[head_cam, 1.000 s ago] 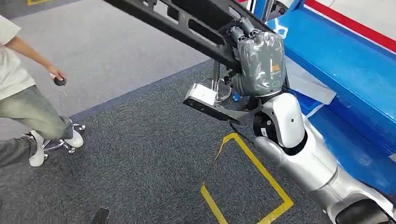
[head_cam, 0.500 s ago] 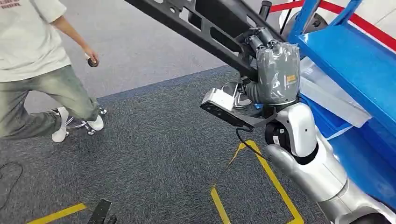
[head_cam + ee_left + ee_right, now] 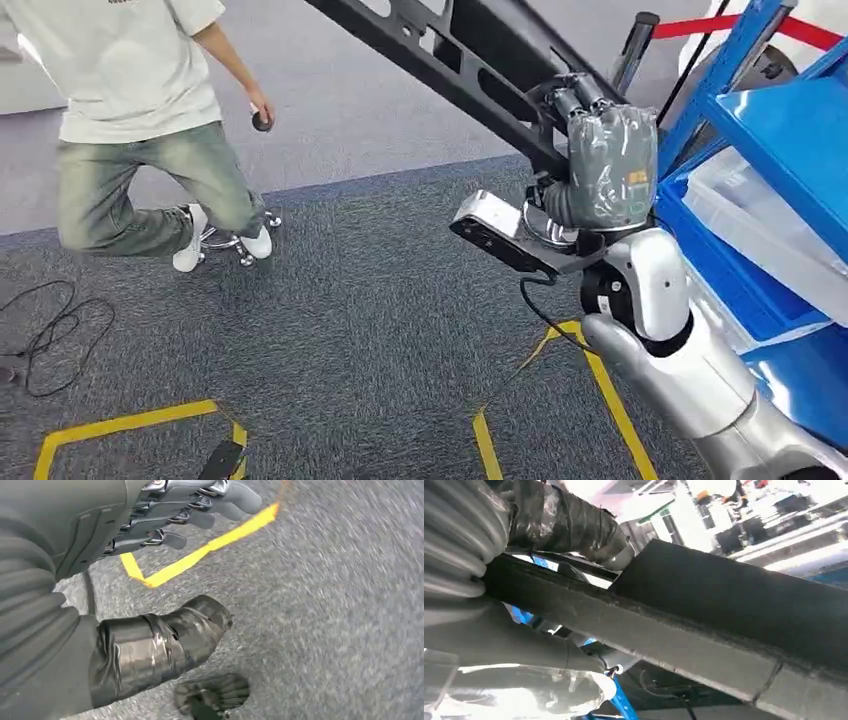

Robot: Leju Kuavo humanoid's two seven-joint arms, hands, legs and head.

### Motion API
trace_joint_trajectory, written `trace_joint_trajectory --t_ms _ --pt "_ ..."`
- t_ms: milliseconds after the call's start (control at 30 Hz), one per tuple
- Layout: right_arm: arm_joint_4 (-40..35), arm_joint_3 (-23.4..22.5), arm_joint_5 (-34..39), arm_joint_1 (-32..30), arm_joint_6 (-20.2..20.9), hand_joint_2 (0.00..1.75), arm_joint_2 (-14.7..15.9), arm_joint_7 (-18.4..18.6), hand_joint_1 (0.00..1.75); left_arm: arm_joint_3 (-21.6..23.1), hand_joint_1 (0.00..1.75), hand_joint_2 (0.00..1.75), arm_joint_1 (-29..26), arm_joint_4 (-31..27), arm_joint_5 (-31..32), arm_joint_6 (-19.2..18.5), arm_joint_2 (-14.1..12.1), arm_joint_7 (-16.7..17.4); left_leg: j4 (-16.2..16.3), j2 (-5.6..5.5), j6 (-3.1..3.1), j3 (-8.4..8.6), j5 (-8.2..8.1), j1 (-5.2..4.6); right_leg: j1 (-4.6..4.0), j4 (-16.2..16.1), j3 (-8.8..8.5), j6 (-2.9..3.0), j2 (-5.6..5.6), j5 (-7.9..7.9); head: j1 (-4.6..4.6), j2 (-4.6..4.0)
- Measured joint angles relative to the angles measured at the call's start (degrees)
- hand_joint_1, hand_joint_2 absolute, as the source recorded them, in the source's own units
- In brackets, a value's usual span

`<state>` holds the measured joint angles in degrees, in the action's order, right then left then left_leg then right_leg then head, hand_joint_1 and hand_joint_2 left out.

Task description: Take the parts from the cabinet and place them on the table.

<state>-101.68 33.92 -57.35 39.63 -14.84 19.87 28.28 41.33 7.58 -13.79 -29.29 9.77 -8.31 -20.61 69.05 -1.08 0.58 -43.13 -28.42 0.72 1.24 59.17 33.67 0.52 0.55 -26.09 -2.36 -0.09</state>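
A long black frame part [image 3: 430, 50] runs from the top middle of the head view down to my right hand [image 3: 605, 165]. That hand, wrapped in a grey cover, grips the part near its lower end, just left of the blue cabinet [image 3: 790, 130]. In the right wrist view the taped thumb [image 3: 569, 520] lies over the black part [image 3: 724, 610]. My left hand [image 3: 100, 580] hangs over the grey carpet with its fingers [image 3: 200, 505] spread and nothing in it.
A person [image 3: 140, 100] sits at the upper left on a stool, holding a small dark object. Yellow tape [image 3: 600, 390] marks squares on the carpet. A black cable [image 3: 50, 335] lies at the left. Clear plastic [image 3: 760, 230] lies on a cabinet shelf.
The whole picture has shifted, so the camera has turned left: the cabinet slid towards the right edge and the person came further into view. My right hand still grips the black part.
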Motion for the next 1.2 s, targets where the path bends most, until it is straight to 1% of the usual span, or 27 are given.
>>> trace_joint_trajectory --t_ms 67,100,133,167,200,233,267,367,400,433,467,500,567,600,633,667,700,733,767,800,900,967,1033,1100,1133,1167,1200 --pt "0.0 0.0 0.0 -0.37 -0.02 1.75 0.07 0.0 1.75 0.04 0.0 1.75 0.16 0.0 0.26 -0.07 0.04 0.0 7.12 0.64 0.26 -3.64 -2.15 0.14 -0.1 0.02 0.01 0.17 -1.63 -0.13 -0.02 0.0" --pt "0.0 0.0 0.0 -0.6 -0.02 1.75 0.07 0.0 1.75 0.09 0.0 1.75 0.14 0.0 0.35 -0.09 0.09 0.04 7.09 0.76 0.3 -3.67 -1.44 0.2 -0.13 0.02 -0.04 0.16 -2.35 -0.2 -0.02 0.0" --pt "0.0 0.0 0.02 -0.68 -0.02 1.75 0.07 0.0 1.75 0.11 0.0 1.75 0.12 0.0 0.35 -0.09 0.09 0.04 4.62 0.85 0.25 -2.39 0.21 0.22 -0.15 0.04 -0.08 0.1 -2.98 -0.28 -0.02 0.0" --pt "0.0 0.0 0.02 -0.68 -0.02 1.75 0.07 0.0 1.75 0.11 0.0 1.75 0.12 0.0 0.37 -0.09 0.07 0.07 0.25 1.11 0.08 -0.03 2.37 0.21 -0.15 0.05 -0.2 0.03 -3.58 -0.4 -0.04 0.0" --pt "0.0 -0.04 0.02 -0.67 -0.02 1.75 0.11 0.0 1.75 0.13 0.0 1.75 0.2 0.0 0.44 -0.26 0.07 0.07 -5.51 1.82 -0.16 3.28 4.65 0.19 -0.16 0.05 -0.45 -0.24 -3.78 -0.59 -0.02 0.0" --pt "0.0 -0.11 0.02 -0.62 -0.07 1.75 0.11 0.0 1.75 0.13 0.0 1.75 0.28 0.0 0.5 -0.81 0.02 0.09 -9.44 2.52 -0.41 5.22 4.49 0.05 -0.17 0.04 -0.59 -0.51 -4.19 -0.76 0.0 0.0" --pt "0.0 -0.22 0.13 -0.57 -0.35 1.75 0.2 0.0 1.75 0.15 0.0 1.75 0.33 0.0 0.5 -1.34 -0.02 0.15 -10.06 2.35 -0.66 5.96 4.34 -0.5 -0.59 0.17 -0.37 -0.87 -4.59 -0.94 -0.04 0.0" --pt "0.0 -0.57 1.27 -0.85 -2.16 1.75 0.17 0.0 1.75 0.2 0.0 1.75 0.01 0.0 0.46 -2.84 -0.18 0.48 -10.01 1.67 -1.46 5.69 4.28 -0.68 -0.62 -0.44 -0.86 -1.6 -5.21 -0.77 0.04 0.0" --pt "0.0 -0.63 1.4 -0.81 -2.67 1.75 0.17 -0.02 1.75 0.2 0.0 1.75 -0.01 0.0 0.41 -3.13 -0.24 0.5 -10.86 1.58 -1.99 6.26 4.64 -0.24 -0.7 -0.37 -0.8 -2.01 -5.31 -1.12 0.07 0.0" --pt "0.02 -0.81 1.73 -0.86 -2.8 1.75 0.17 -0.04 1.75 0.22 0.0 1.75 -0.05 0.0 0.39 -3.34 -0.22 0.55 -11.28 1.51 -2.19 6.64 4.74 -0.2 -0.32 0.74 -0.58 -2.15 -3.55 -1.97 0.19 0.0" --pt "0.02 -0.94 1.84 -0.86 -2.84 1.75 0.17 -0.11 1.75 0.22 0.0 1.75 0.08 0.0 0.39 -3.63 -0.24 0.57 -11.34 1.48 -2.64 6.77 4.67 -0.19 -0.28 3.59 0.67 -2.07 -2.14 -3.79 0.28 0.0" --pt "0.02 -1.03 1.9 -0.93 -3.02 1.75 0.2 -0.22 1.75 0.22 0.0 1.75 0.24 0.0 0.39 -3.69 -0.24 0.59 -11.32 1.36 -2.92 6.76 4.64 -0.22 -0.26 7.87 2.76 -2.08 -1.35 -5.86 0.37 0.0" --pt "0.04 -1.03 1.92 -1.2 -3.04 1.75 0.2 -0.37 1.75 0.22 0.0 1.75 0.26 0.0 0.42 -3.91 -0.24 0.61 -11.29 1.2 -3.06 6.79 4.55 -0.28 -0.32 12.64 5.24 -2.16 -0.89 -7.72 0.46 0.0" --pt "0.11 -1.03 1.92 -1.58 -3.04 1.75 0.2 -0.5 1.75 0.24 0.0 1.75 0.26 0.0 0.42 -4.0 -0.24 0.61 -11.28 0.97 -3.24 6.8 4.37 -0.37 -0.31 16.23 7.31 -2.25 -0.71 -8.52 0.37 0.0" --pt "0.15 -1.03 1.92 -1.95 -3.04 1.75 0.2 -0.61 1.75 0.26 0.0 1.75 0.25 0.0 0.42 -4.09 -0.24 0.63 -11.16 0.72 -3.3 6.82 4.29 -0.4 -0.29 17.13 8.21 -2.27 -0.71 -7.85 0.46 0.0" --pt "0.18 -1.03 1.92 -2.17 -3.06 1.75 0.22 -0.63 1.75 0.28 0.0 1.75 0.24 0.0 0.42 -4.17 -0.26 0.63 -11.03 0.47 -3.32 6.88 4.06 -0.4 -0.27 15.24 7.65 -2.26 -0.71 -5.85 0.41 0.0" --pt "0.17 -1.03 1.92 -2.18 -3.06 1.75 0.22 -0.63 1.75 0.28 0.0 1.75 0.24 0.0 0.42 -4.26 -0.26 0.66 -10.8 0.24 -3.21 6.95 3.9 -0.39 -0.18 11.43 6.09 -2.21 -0.71 -3.27 0.48 0.0" --pt "0.17 -1.05 1.92 -2.15 -3.06 1.75 0.22 -0.63 1.75 0.31 0.0 1.75 0.24 0.0 0.42 -4.3 -0.24 0.7 -10.46 -0.01 -3.03 7.05 3.63 -0.35 -0.11 6.49 3.85 -2.12 -0.69 -0.61 0.46 0.0" --pt "0.17 -1.07 1.92 -2.15 -3.08 1.75 0.22 -0.66 1.75 0.33 0.0 1.75 0.24 0.0 0.44 -4.44 -0.26 0.72 -10.06 -0.23 -2.76 7.13 3.26 -0.35 -0.09 1.93 1.87 -1.97 -0.56 0.93 0.5 0.0" --pt "0.22 -1.07 1.92 -2.17 -3.08 1.75 0.22 -0.66 1.75 0.37 0.0 1.75 0.29 0.0 0.44 -4.44 -0.26 0.76 -9.59 -0.43 -2.33 6.73 2.98 -0.71 -0.29 0.94 1.27 -1.91 -0.24 -0.23 0.5 0.0" --pt "0.17 -1.07 1.92 -2.36 -3.08 1.75 0.22 -0.74 1.75 0.44 0.0 1.75 0.24 0.0 0.5 -4.7 -0.39 0.74 -9.75 -0.56 -1.58 6.65 3.06 -0.48 -0.61 0.89 1.16 -1.2 -0.27 -0.32 0.44 0.0" --pt "0.15 -1.09 2.03 -2.33 -3.04 1.75 0.24 -0.74 1.75 0.48 0.0 1.75 0.21 0.0 0.52 -4.94 -0.63 0.5 -8.85 -0.06 -0.89 6.43 2.37 -0.34 -0.11 0.22 0.36 -0.49 -0.35 -0.12 0.44 0.0" --pt "0.15 -1.09 2.03 -2.29 -3.04 1.75 0.24 -0.83 1.75 0.5 0.0 1.75 0.48 0.0 0.59 -5.01 -0.76 0.37 -2.77 0.42 -0.22 3.47 -0.22 -0.19 -0.1 0.21 -0.18 0.15 -0.5 -0.54 -0.04 0.0" --pt "0.15 -1.09 2.03 -2.37 -2.99 1.75 0.24 -0.87 1.75 0.55 0.0 1.75 0.44 0.0 0.55 -5.07 -0.85 0.37 6.05 0.6 0.13 -1.67 -2.99 -0.06 -0.19 0.22 -0.8 0.34 -0.6 -1.13 -0.04 0.0" --pt "0.17 -1.09 2.03 -2.46 -2.99 1.75 0.24 -0.87 1.75 0.57 0.0 1.75 0.33 0.0 0.57 -5.16 -0.85 0.37 8.17 0.65 0.19 -3.29 -2.98 -0.06 -0.19 0.23 -1.15 0.29 -0.6 -1.44 -0.07 0.0" --pt "0.17 -1.09 2.05 -2.52 -2.97 1.75 0.24 -0.87 1.75 0.57 0.0 1.75 0.27 0.0 0.57 -5.2 -0.85 0.37 7.29 0.66 0.15 -3.45 -1.45 -0.05 -0.17 0.23 -1.59 0.24 -0.59 -1.81 -0.04 0.0" --pt "0.17 -1.09 2.05 -2.52 -2.97 1.75 0.24 -0.85 1.75 0.57 0.0 1.75 0.27 0.0 0.57 -5.2 -0.85 0.37 4.18 0.68 0.03 -2.32 1.03 -0.05 -0.14 0.23 -2.14 0.13 -0.59 -2.23 -0.06 0.0"
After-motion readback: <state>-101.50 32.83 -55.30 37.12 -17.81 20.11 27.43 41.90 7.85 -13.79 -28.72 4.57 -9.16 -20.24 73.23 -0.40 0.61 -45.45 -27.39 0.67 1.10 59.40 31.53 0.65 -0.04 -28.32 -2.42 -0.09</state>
